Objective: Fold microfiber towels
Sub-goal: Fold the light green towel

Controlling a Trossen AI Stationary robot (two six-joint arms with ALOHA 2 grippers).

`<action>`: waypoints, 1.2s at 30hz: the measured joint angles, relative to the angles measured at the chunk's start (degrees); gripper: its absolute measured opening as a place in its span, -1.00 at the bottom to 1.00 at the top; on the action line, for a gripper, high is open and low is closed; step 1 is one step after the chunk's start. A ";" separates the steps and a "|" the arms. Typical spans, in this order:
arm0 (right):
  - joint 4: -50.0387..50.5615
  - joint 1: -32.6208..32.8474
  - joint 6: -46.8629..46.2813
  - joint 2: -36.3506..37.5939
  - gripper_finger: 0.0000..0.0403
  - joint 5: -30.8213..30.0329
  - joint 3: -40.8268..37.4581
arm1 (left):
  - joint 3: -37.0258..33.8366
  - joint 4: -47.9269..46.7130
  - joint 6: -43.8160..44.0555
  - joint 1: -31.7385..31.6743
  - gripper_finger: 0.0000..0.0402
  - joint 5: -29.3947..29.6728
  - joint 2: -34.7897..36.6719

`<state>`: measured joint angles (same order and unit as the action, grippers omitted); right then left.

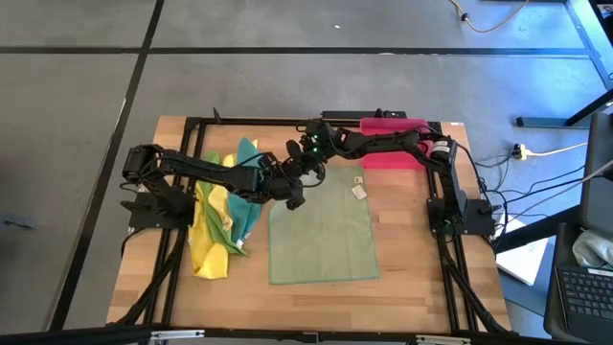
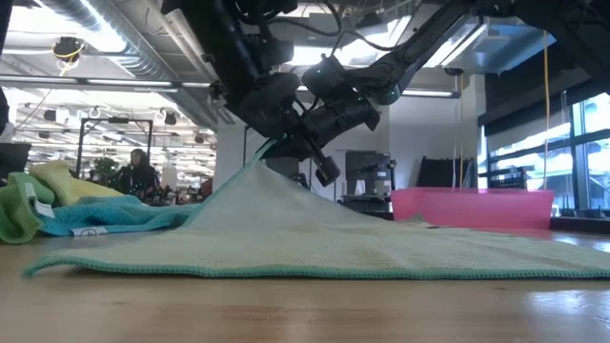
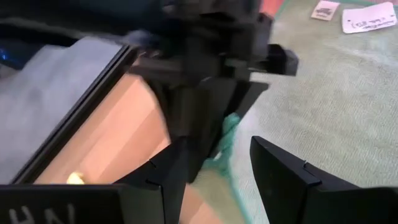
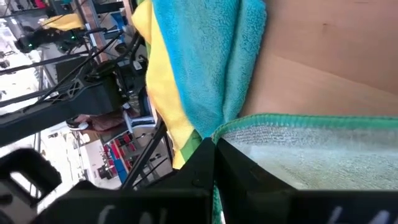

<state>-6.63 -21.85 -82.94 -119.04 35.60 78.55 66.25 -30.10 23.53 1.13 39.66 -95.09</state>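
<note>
A: How far along is the folding?

B: Barely begun, by my reading. The large pale olive towel lies spread flat in the middle of the high view, unfolded, with only its upper-left corner raised. The low view shows that corner pulled up into a peak while the rest stays on the table.

A: Who has the corner?

B: The right gripper, reaching across from the right of the frame to just left of centre. In its wrist view the two fingers are pressed together with the towel's green hem pinched between them.

A: And the left arm?

B: The left gripper sits right beside it at the same corner. Its wrist view shows the fingers spread apart with a clear gap, and the hem running near that gap; it holds nothing.

A: The other cloths?

B: Still a loose heap at the left of the high view: yellow towels, a teal towel and a bit of bright green, crumpled and overlapping. None looks folded.

A: Anything stacked as finished?

B: Nothing I can see. The pink tray sits at the upper right, and I cannot tell whether anything is in it. So all five seem left to do.
</note>
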 joint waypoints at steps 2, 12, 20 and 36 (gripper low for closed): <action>-0.09 0.00 -0.85 -0.04 -0.93 -0.14 -0.09 | -0.05 0.26 -1.51 -0.04 -0.18 0.23 -0.70; -0.07 -0.07 -0.61 -0.22 -0.93 0.26 -0.20 | 0.21 0.74 -1.31 0.44 -0.18 1.84 -3.34; -0.49 0.00 -0.45 -0.22 -0.93 0.60 -0.16 | 1.81 -3.11 -1.20 0.66 -0.32 2.37 -3.45; 2.66 -0.67 7.18 -0.19 -0.93 2.34 -0.15 | 1.85 -3.83 3.04 -0.82 -1.00 -3.53 -2.79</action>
<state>-3.97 -22.52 -75.76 -119.24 37.94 78.40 68.10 -33.93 26.57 0.31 36.14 -97.88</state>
